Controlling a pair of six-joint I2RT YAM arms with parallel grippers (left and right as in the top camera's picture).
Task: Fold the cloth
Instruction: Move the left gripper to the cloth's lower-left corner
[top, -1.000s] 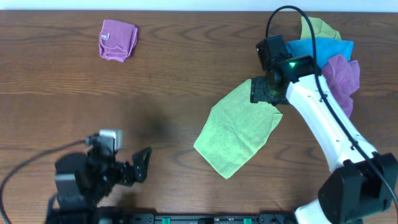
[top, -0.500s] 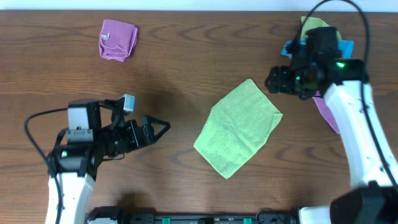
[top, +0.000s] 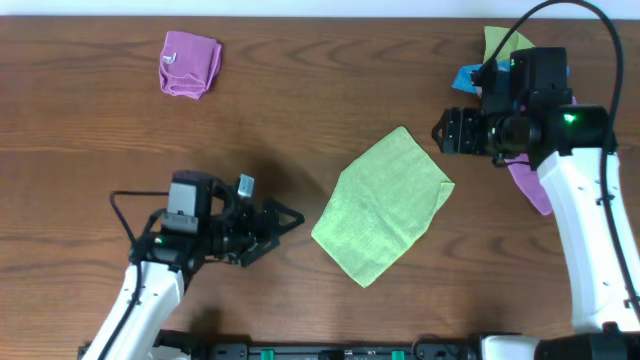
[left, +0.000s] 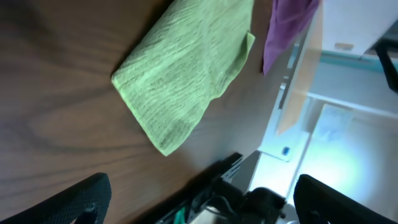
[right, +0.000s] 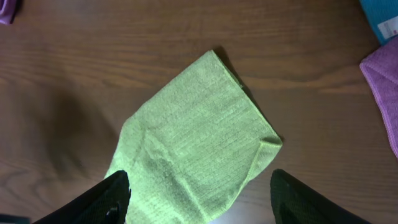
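A light green cloth (top: 383, 204) lies folded flat on the wooden table, right of centre. It also shows in the left wrist view (left: 186, 68) and the right wrist view (right: 196, 143). My left gripper (top: 281, 222) is open and empty, low over the table just left of the cloth's lower left edge. My right gripper (top: 449, 131) is open and empty, raised beside the cloth's upper right corner. In the right wrist view its fingers (right: 199, 199) frame the cloth from above.
A folded purple cloth (top: 189, 63) lies at the back left. A pile of cloths at the back right holds a blue one (top: 470, 76), a yellow-green one (top: 494, 42) and a purple one (top: 528, 183), partly hidden by my right arm.
My right gripper has lifted away from the green cloth's top corner to the right. My left arm has moved right toward the cloth. The cloth lies still.
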